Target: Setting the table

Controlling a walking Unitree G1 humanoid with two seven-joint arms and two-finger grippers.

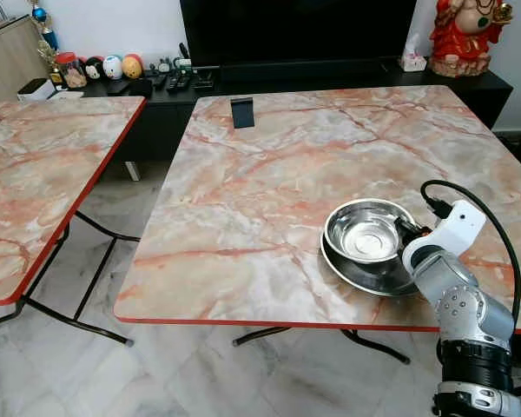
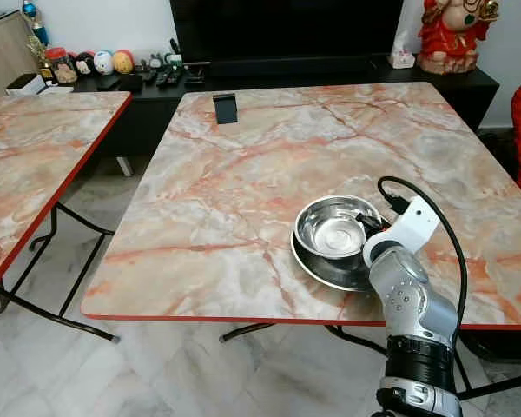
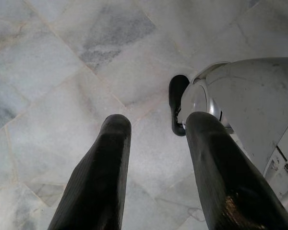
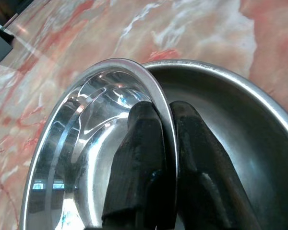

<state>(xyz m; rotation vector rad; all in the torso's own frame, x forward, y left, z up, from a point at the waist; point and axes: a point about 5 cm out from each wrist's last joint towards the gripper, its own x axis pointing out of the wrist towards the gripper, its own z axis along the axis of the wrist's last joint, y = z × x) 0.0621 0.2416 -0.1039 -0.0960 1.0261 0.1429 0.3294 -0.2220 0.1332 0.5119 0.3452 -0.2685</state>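
Observation:
A shiny steel bowl [image 1: 363, 229] sits tilted on a steel plate [image 1: 362, 270] near the front right of the marble table [image 1: 269, 174]. My right gripper [image 4: 164, 125] is shut on the bowl's rim [image 4: 159, 91], one black finger inside the bowl and one outside over the plate [image 4: 240, 124]. The right arm [image 1: 456, 291] reaches in from the table's front edge. My left gripper [image 3: 156, 132] hangs open over the tiled floor beside my own foot [image 3: 240, 105].
A small dark stand [image 1: 242, 112] sits at the table's far side. A second marble table [image 1: 35, 174] stands to the left across a floor gap. Behind is a low black cabinet [image 1: 330, 78] with remotes, jars and a red figurine [image 1: 467, 30].

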